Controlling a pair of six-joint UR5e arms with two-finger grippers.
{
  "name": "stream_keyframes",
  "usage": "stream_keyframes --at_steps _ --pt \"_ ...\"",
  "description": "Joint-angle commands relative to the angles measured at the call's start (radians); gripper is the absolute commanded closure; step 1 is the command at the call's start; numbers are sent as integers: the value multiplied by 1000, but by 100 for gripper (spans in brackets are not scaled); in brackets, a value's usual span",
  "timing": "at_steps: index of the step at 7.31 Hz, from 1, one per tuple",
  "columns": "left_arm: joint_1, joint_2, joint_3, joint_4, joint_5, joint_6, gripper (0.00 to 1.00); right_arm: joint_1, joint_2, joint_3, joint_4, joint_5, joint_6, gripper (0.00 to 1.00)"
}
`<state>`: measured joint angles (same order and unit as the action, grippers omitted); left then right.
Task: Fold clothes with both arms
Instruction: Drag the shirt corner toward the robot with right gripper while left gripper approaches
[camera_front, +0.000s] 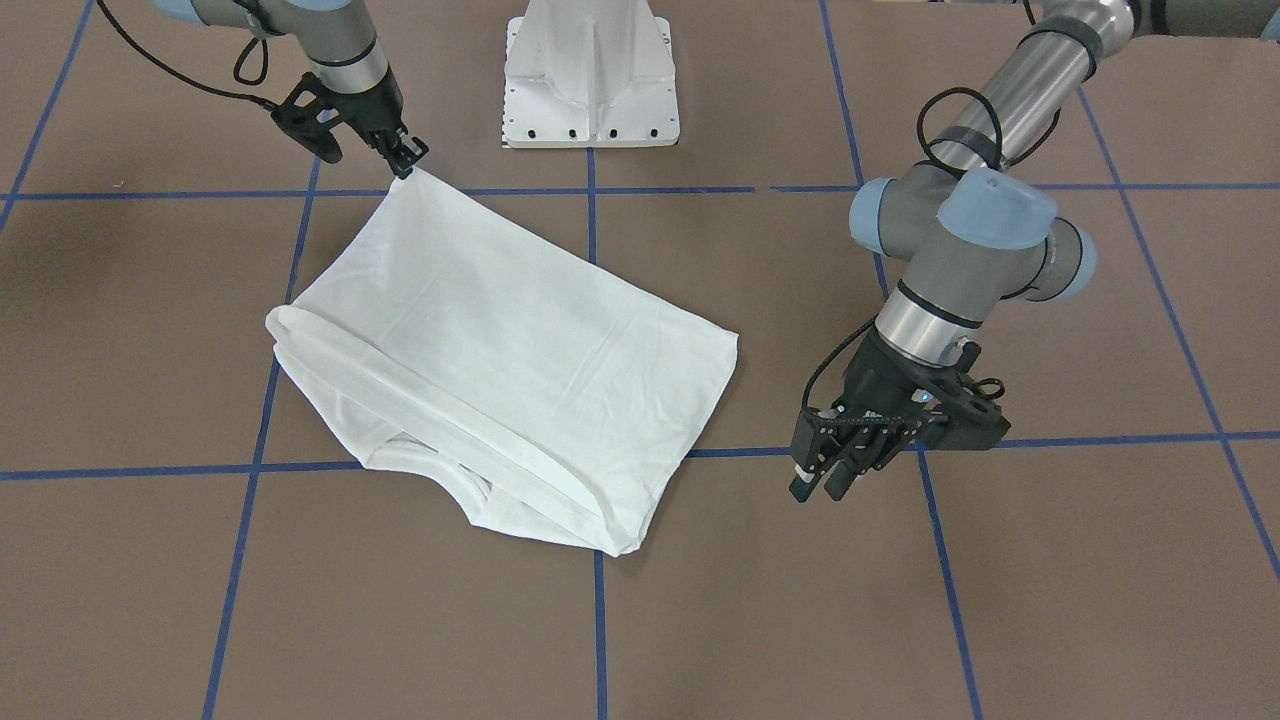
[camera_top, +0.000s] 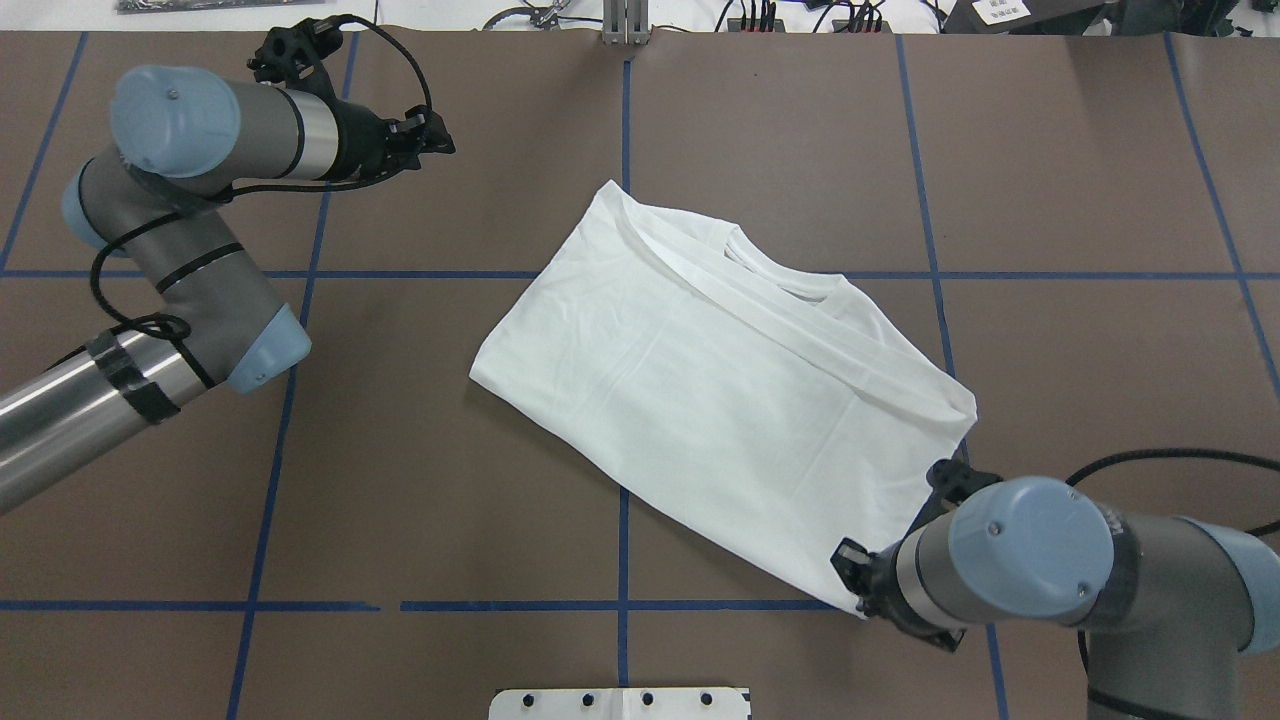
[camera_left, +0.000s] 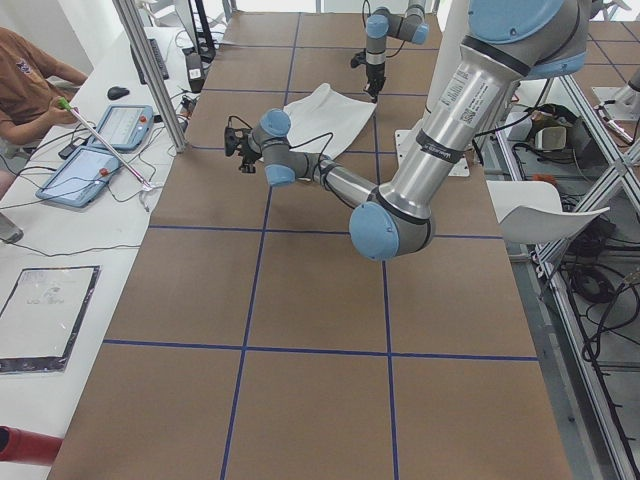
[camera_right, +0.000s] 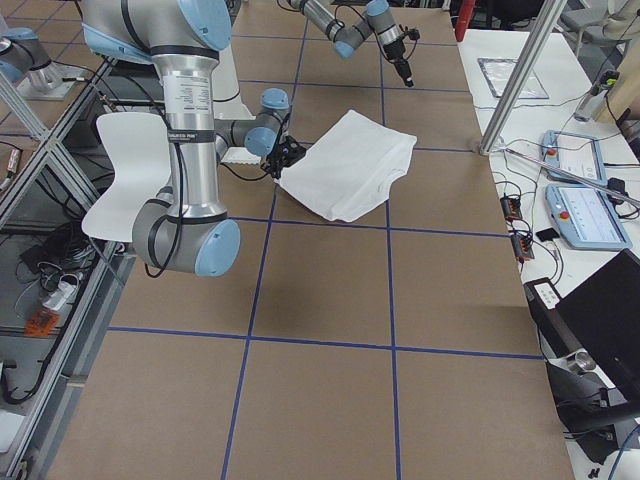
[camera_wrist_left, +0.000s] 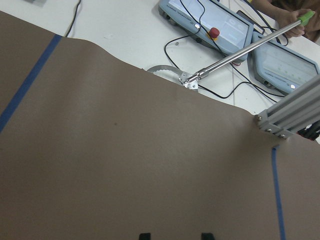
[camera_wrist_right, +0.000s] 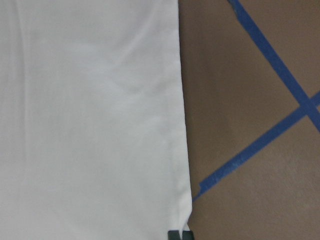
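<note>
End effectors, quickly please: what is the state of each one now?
Left end effector: open, holding nothing.
Right end effector: closed on a corner of the white T-shirt.

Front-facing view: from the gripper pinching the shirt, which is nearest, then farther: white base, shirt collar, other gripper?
From the right gripper:
1. White pedestal base, top middle.
2. T-shirt collar, lower down.
3. Left gripper, far right of view.

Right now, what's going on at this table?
The right hand is pinching one corner of the white T-shirt. The shirt lies partly folded on the brown table. The left hand is open and empty, and it hangs above the table beside the shirt without touching it. The fold is not finished.
</note>
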<state>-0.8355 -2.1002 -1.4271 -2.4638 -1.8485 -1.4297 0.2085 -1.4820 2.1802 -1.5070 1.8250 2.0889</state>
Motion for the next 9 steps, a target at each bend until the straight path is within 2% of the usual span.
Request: stream_keyframes --at_steps 1,3,4,5,7,9 --pt "25 94 -148 5 -63 -122 28 -130 -18 59 -16 5 25 100" --pt "154 170 -263 31 -49 -274 28 -178 -27 75 -16 2 39 100" --pt "217 189 -286 39 -16 -334 28 -184 -27 78 -16 2 40 100" --pt "283 207 -286 49 53 -354 28 -187 -27 78 -16 2 40 100" --pt "376 192 -280 130 122 -383 28 -185 -29 78 -16 2 40 100" --pt "398 163 -268 152 129 -385 29 -185 -29 92 -16 2 40 100"
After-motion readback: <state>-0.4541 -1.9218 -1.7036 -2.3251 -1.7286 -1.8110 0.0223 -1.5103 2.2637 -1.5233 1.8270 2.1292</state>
